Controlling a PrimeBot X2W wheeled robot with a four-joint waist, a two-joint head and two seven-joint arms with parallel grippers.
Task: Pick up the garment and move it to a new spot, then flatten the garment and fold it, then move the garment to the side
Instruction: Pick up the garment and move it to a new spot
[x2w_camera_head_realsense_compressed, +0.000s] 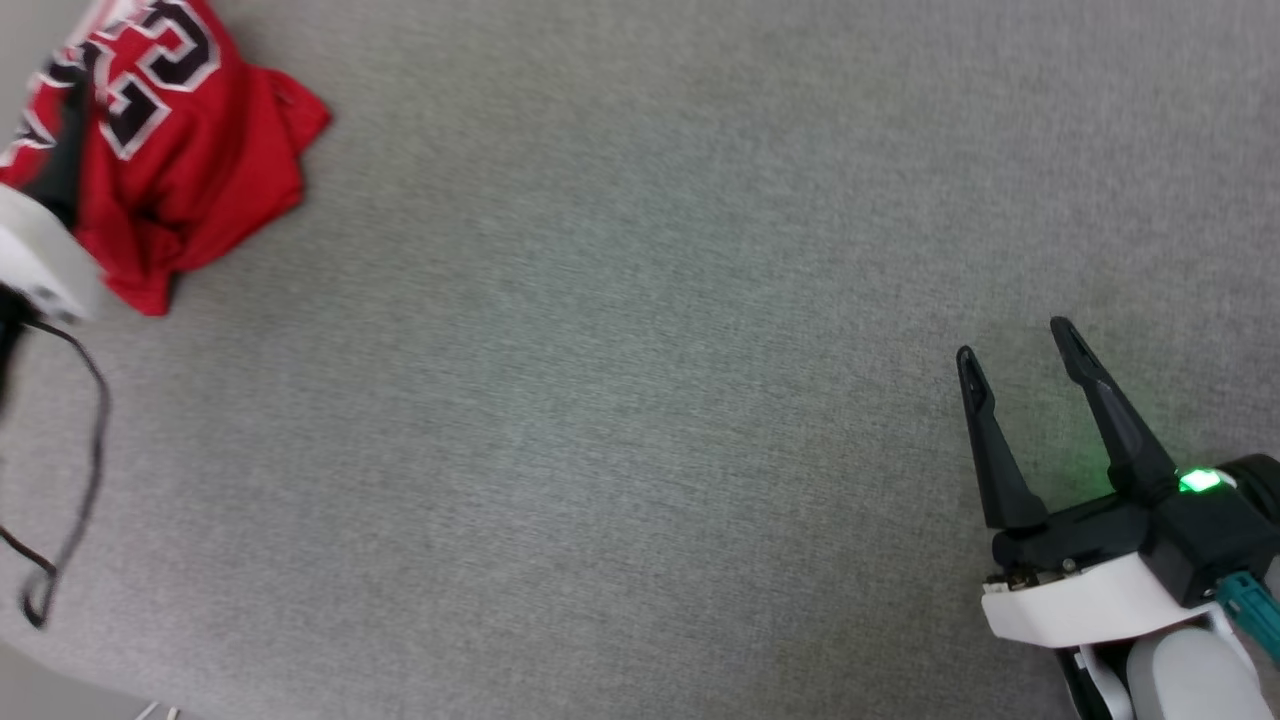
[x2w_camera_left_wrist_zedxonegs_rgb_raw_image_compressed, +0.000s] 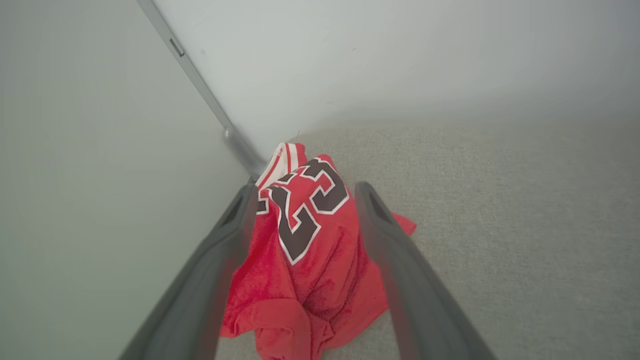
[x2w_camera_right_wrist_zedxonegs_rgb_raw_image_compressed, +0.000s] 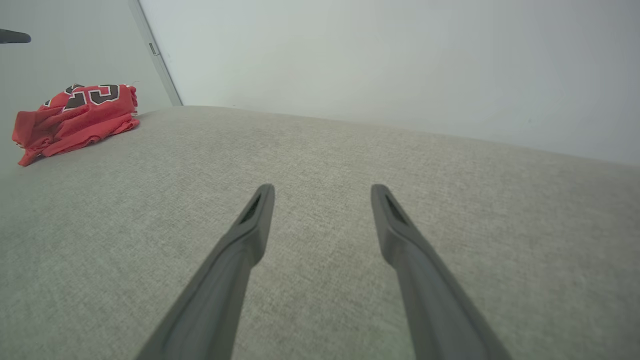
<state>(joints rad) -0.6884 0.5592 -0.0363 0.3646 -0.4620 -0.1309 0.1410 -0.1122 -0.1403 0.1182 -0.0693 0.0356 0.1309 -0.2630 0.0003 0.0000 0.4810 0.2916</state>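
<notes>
The garment (x2w_camera_head_realsense_compressed: 190, 170) is a crumpled red jersey with a black, white-edged "23" facing up. It lies in a heap at the far left corner of the grey surface. A dark finger (x2w_camera_head_realsense_compressed: 68, 140) of my left arm hangs over its left part. In the left wrist view my left gripper (x2w_camera_left_wrist_zedxonegs_rgb_raw_image_compressed: 305, 191) is open, its two fingers spread on either side of the garment (x2w_camera_left_wrist_zedxonegs_rgb_raw_image_compressed: 310, 250), which lies beyond and below them. My right gripper (x2w_camera_head_realsense_compressed: 1012, 342) stands open at the lower right, far from the jersey, with nothing between its fingers. It is open in its own view too (x2w_camera_right_wrist_zedxonegs_rgb_raw_image_compressed: 323, 189), where the garment (x2w_camera_right_wrist_zedxonegs_rgb_raw_image_compressed: 75, 115) lies at the far left.
A wide grey fabric surface (x2w_camera_head_realsense_compressed: 640, 400) stretches between the two arms. A pale wall with a metal strip (x2w_camera_left_wrist_zedxonegs_rgb_raw_image_compressed: 200, 85) rises right behind the jersey. A black cable (x2w_camera_head_realsense_compressed: 90, 450) loops down at the left edge. The surface's front edge (x2w_camera_head_realsense_compressed: 60, 690) shows at the lower left.
</notes>
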